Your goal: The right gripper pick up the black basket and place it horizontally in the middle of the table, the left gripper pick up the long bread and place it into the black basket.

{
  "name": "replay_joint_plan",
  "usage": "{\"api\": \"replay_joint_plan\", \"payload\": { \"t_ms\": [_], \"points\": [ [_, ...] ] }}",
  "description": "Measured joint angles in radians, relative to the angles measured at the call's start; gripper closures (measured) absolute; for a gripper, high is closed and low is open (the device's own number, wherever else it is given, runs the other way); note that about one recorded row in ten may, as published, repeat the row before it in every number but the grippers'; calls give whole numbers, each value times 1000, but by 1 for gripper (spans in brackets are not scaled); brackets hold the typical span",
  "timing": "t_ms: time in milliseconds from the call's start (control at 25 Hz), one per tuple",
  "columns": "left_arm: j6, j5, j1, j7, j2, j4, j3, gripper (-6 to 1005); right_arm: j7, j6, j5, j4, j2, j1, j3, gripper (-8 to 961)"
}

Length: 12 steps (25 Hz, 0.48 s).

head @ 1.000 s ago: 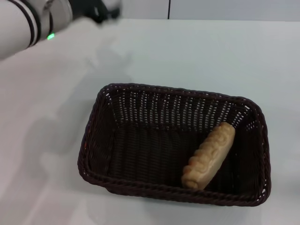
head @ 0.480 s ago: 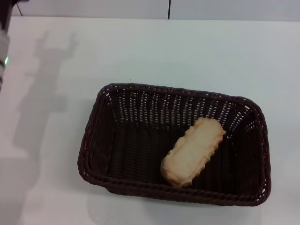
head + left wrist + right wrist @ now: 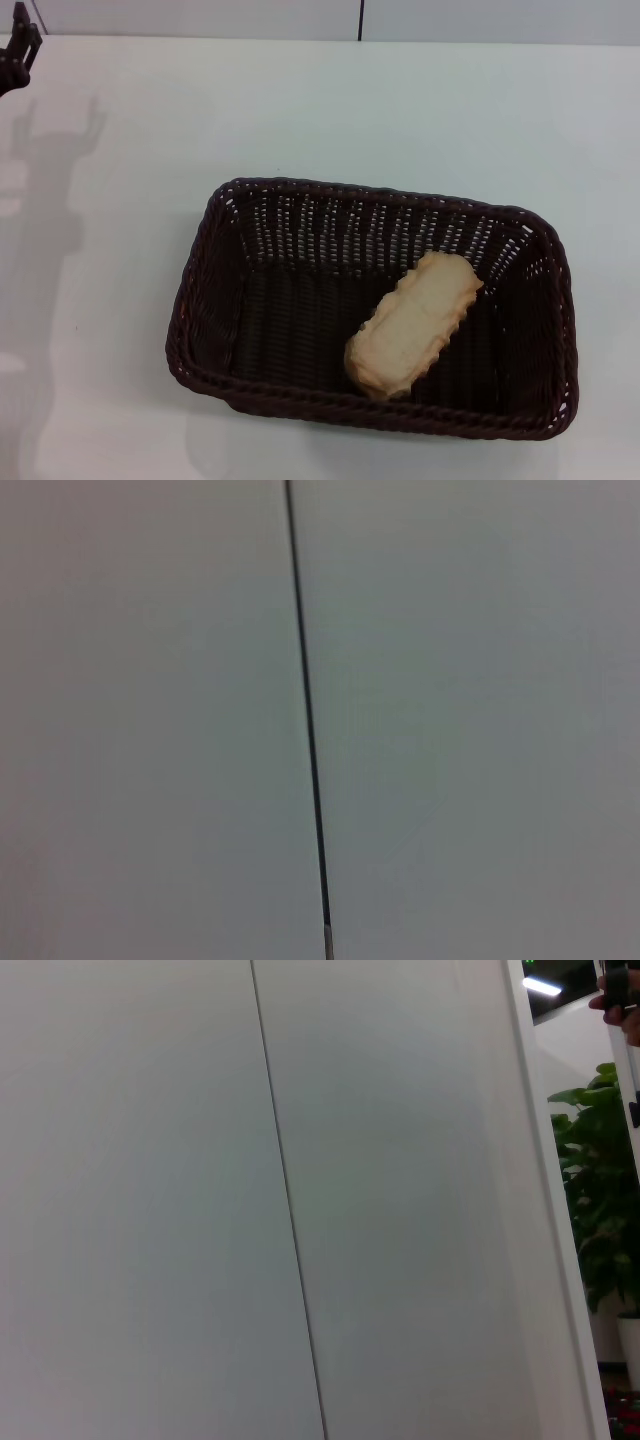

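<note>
The black basket [image 3: 372, 310] stands lengthwise across the middle of the white table [image 3: 450, 120]. The long bread [image 3: 412, 323] lies slantwise inside it, toward its right half, pale flat underside up. Only a black part of the left gripper [image 3: 18, 52] shows, at the far left corner of the head view, raised and well away from the basket, holding nothing. Its shadow on the table shows two spread prongs. The right gripper is out of view. Both wrist views show a pale wall with a dark seam [image 3: 308, 730].
The table's far edge meets a pale wall with a dark seam [image 3: 360, 20]. The left arm's shadow [image 3: 45, 200] falls on the table's left side. A green plant [image 3: 600, 1190] shows beyond a wall edge in the right wrist view.
The left arm has pulled back from above the table to the far left corner. The bread has tipped from ridged side up to pale underside up, and has since lain still.
</note>
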Motion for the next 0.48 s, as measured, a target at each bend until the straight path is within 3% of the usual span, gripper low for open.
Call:
{"api": "replay_joint_plan", "payload": {
  "t_ms": [480],
  "points": [
    [-48, 3, 7, -38, -1, 16, 13, 147, 0, 17, -5, 24, 1, 8, -26, 128]
  ]
}}
